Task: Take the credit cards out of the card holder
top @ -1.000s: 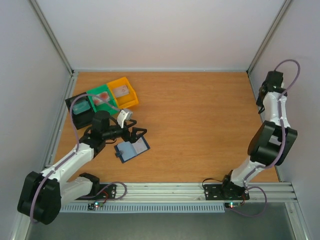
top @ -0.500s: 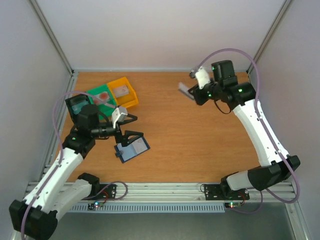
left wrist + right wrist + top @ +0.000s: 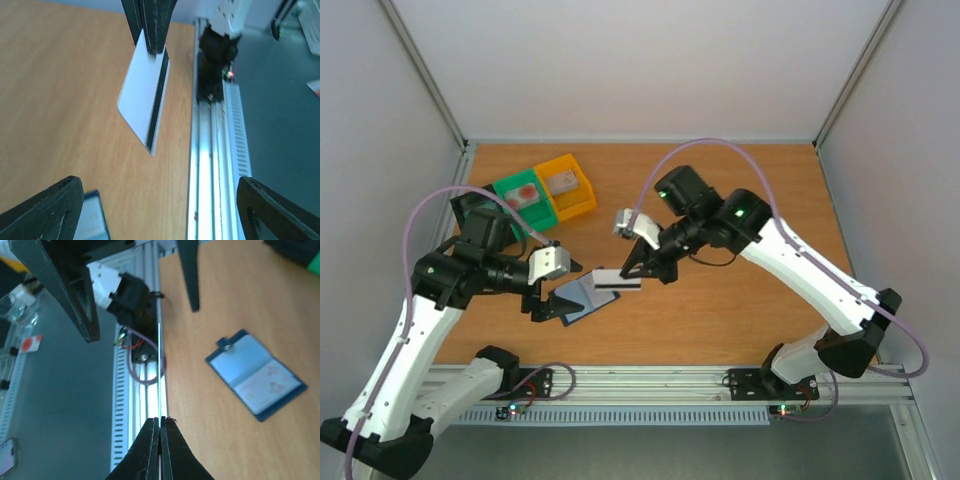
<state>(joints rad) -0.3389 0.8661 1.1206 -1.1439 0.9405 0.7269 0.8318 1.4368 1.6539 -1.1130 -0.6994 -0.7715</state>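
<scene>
Credit card [image 3: 142, 95] pinched in closed R claw [image 3: 160, 426], held just short of L claw [image 3: 160, 215] spread wide and empty, near card holder [image 3: 255, 375] lying unfolded on counter [image 3: 720, 200]; drop/skew risked if card is let go before thin edge is clamped.
</scene>
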